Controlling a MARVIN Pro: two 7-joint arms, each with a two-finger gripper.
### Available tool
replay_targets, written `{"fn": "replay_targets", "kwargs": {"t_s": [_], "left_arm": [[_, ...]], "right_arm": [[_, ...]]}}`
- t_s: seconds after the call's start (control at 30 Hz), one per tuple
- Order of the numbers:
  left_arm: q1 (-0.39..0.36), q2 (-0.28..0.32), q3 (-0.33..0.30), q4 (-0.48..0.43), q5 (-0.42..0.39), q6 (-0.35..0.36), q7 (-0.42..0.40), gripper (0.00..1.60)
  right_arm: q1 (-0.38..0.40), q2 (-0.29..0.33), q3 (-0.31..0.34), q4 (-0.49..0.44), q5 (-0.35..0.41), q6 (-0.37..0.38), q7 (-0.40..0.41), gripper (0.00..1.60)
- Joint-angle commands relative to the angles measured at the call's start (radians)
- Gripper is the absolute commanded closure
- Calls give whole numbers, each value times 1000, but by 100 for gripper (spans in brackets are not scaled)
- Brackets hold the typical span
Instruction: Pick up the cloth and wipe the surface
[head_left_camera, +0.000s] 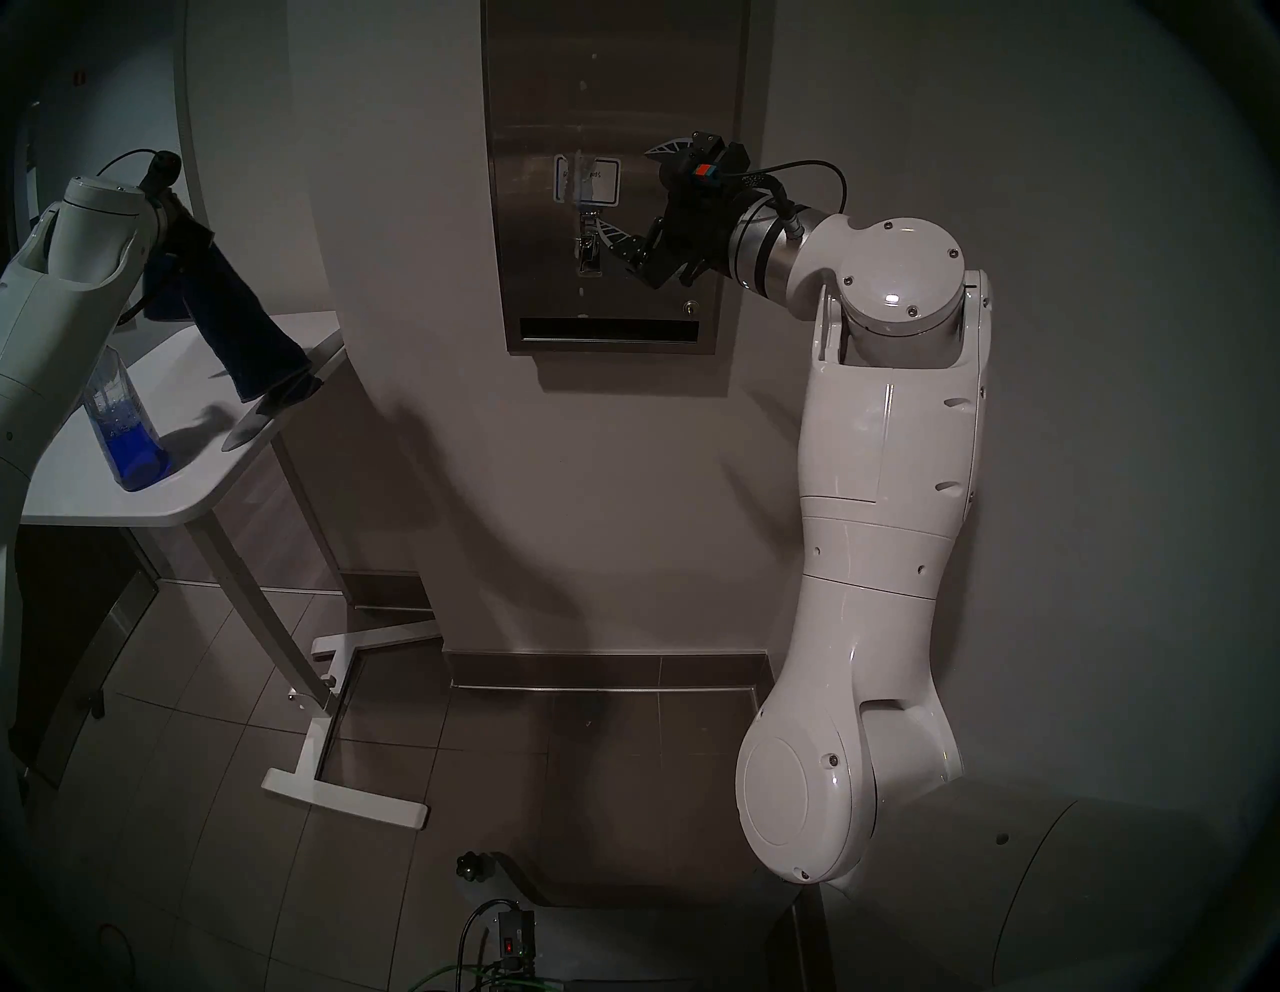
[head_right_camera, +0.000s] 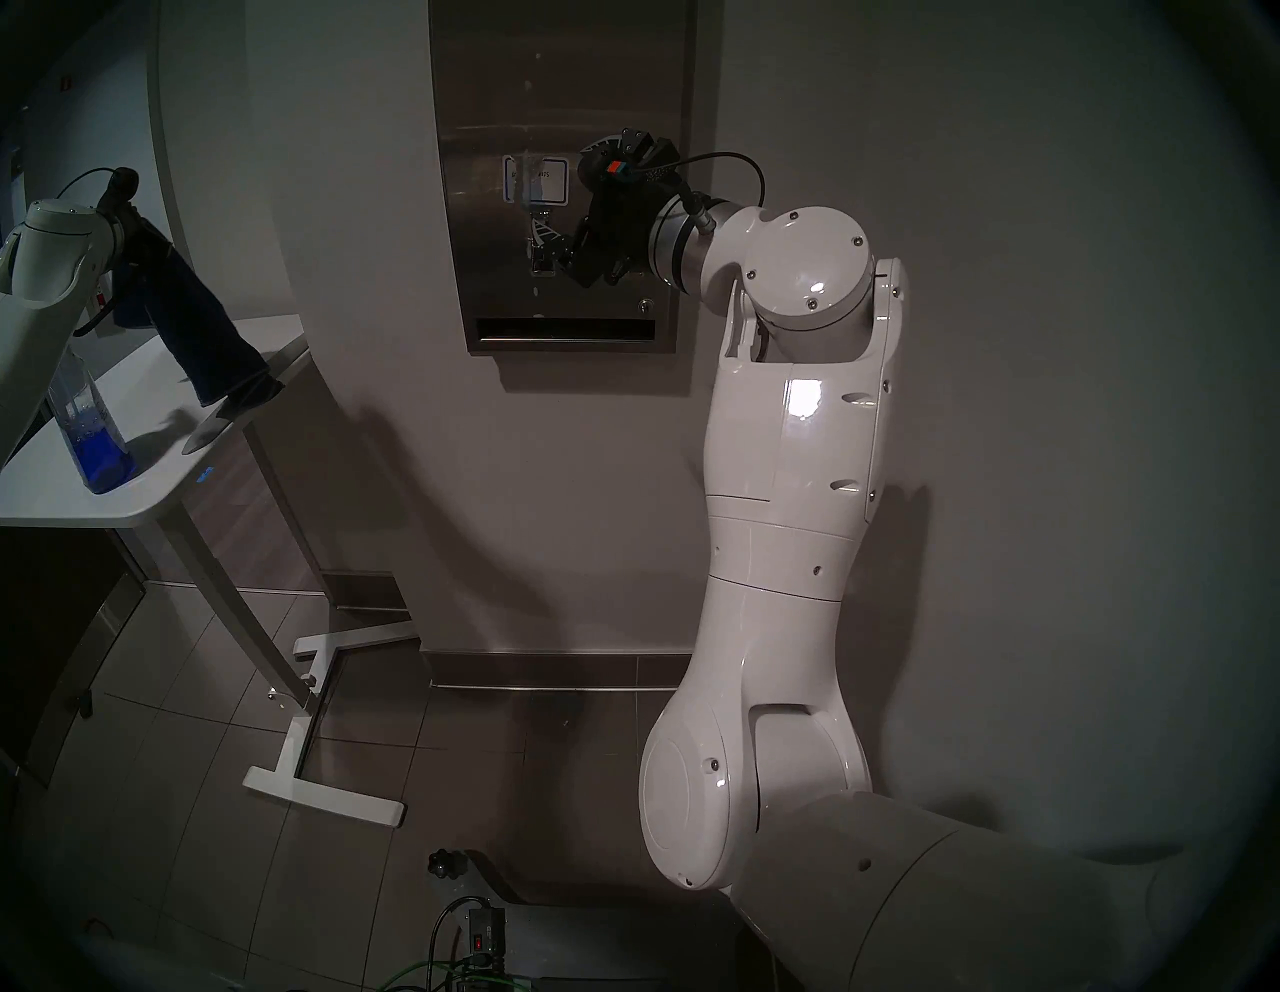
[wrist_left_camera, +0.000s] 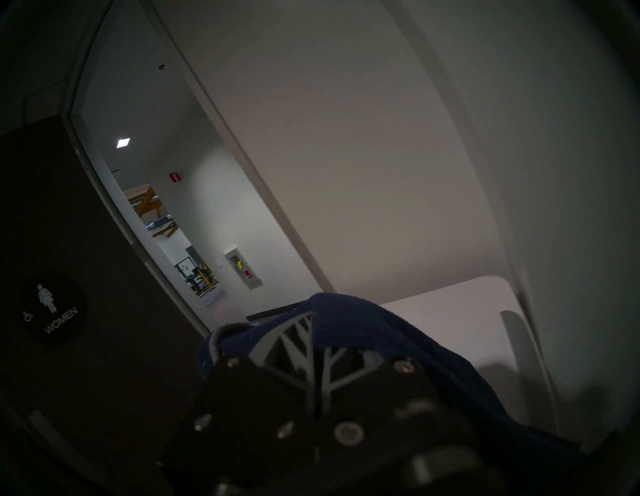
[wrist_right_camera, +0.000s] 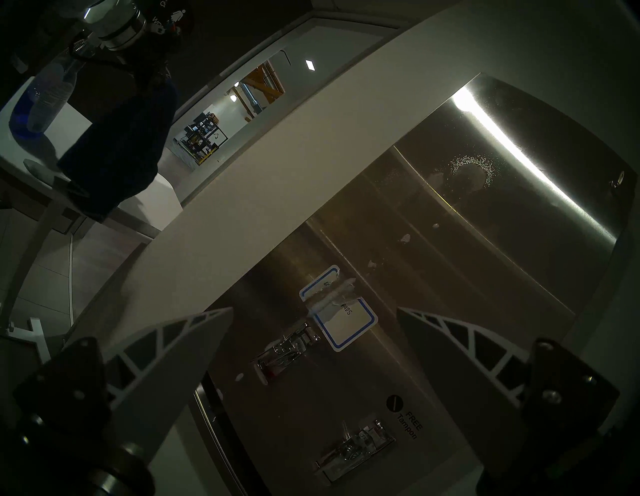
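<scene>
Above the white table, left claw level, clamping cloth

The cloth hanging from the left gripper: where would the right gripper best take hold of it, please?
Probably the free lower end of the cloth, approached from the side. It hangs slack below the left gripper, above the table; the right gripper is open.

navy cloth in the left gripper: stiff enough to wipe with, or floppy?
Likely floppy: the cloth hangs limp from the left gripper, its free end trailing down to the white table. Probably light. It may fold or bunch against the steel panel.
</scene>
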Motion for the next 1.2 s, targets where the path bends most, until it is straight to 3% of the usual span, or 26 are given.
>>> {"fn": "replay_targets", "kwargs": {"t_s": [0.0, 0.2, 0.23, 0.27, 0.63, 0.83, 1.07, 1.17], "left_arm": [[-71, 24, 5, 25, 40, -11, -21, 160], [-102, -10, 29, 41, 63, 13, -41, 160], [-105, -14, 28, 40, 51, 15, -65, 92], [-108, -17, 31, 37, 51, 19, -73, 0], [-157, 22, 110, -7, 51, 140, -309, 0], [-195, 15, 124, 75, 90, 176, -312, 0], [-237, 20, 153, 177, 155, 156, -325, 0], [-250, 39, 173, 194, 164, 146, -397, 0]], "right_arm": [[23, -14, -8, -29, 0, -4, -22, 0], [20, -19, -12, -30, -2, -3, -25, 0], [20, -20, -13, -30, -2, -2, -25, 0], [19, -21, -13, -30, -3, -2, -25, 0], [8, -17, -13, -42, -8, -3, -23, 0], [-2, -20, -11, -49, -5, -3, -21, 0], [-1, -19, -13, -49, -3, -8, -17, 0], [1, -19, -14, -45, 1, -11, -14, 0]]}}
